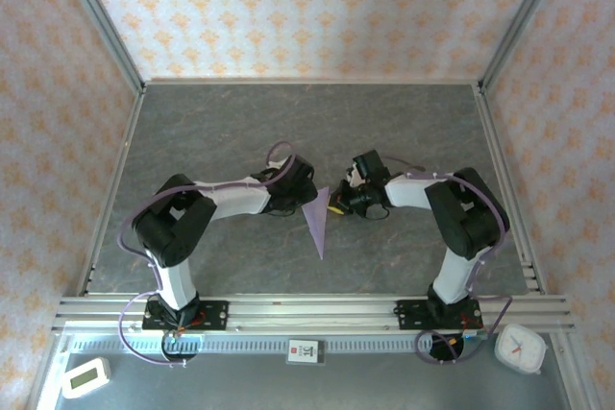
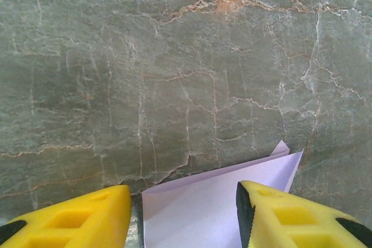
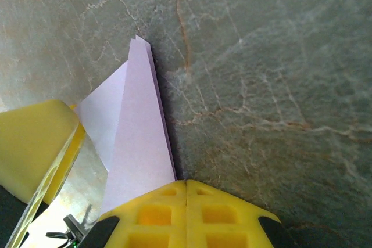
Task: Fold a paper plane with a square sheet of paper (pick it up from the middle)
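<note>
Two arms meet over the paper plane (image 1: 318, 223), a slim lavender dart lying mid-way across the table (image 1: 413, 132), point toward us. The left gripper (image 2: 183, 210) stands released, its jaws straddling the wide end. The right gripper (image 3: 186, 193) is clenched at the folded edge; whether it pinches paper I cannot tell. Featherlight and easily crumpled, I'd say: best held along the stiff centre fold

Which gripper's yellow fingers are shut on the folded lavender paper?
The right gripper: fingers pressed together on the lavender paper plane. The left gripper stands open, straddling it.
</note>
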`<state>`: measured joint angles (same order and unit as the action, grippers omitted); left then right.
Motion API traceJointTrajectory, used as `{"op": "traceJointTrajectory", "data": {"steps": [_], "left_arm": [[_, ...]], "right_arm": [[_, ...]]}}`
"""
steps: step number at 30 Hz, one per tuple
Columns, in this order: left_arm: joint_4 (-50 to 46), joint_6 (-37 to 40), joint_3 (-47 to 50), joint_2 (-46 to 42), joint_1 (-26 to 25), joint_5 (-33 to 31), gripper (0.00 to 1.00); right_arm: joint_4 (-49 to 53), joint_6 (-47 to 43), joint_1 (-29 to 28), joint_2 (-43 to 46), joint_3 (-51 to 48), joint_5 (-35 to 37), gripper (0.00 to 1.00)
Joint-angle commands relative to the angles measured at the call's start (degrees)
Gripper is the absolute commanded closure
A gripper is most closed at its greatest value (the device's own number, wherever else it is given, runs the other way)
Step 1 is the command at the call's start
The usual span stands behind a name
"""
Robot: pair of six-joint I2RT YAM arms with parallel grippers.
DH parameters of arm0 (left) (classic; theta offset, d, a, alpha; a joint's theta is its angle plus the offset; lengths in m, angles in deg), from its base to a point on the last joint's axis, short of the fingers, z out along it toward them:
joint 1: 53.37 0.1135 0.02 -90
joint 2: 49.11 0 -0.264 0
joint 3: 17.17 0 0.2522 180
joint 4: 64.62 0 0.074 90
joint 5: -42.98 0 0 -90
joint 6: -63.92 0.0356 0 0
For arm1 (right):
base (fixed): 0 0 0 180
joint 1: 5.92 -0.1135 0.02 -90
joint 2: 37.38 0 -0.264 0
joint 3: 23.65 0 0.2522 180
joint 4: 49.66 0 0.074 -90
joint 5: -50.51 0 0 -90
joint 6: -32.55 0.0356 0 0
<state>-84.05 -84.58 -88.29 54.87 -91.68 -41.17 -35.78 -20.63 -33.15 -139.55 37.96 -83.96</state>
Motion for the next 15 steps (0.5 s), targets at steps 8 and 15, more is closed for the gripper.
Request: {"op": "traceJointTrajectory", "data": {"steps": [8,15], "left_arm": [[15.01,-0.62,5.09,-1.25,-1.94,6.4,0.53],[26.87,-1.96,10.0,-5.24,-2.13,10.79,0.58]], "right_arm": [[-0.67,-2.08,-0.29,-1.8,-1.39,0.04,1.0],[-1.16,-2.2,-0.29,-1.98,-2.46,0.0,1.0]]}}
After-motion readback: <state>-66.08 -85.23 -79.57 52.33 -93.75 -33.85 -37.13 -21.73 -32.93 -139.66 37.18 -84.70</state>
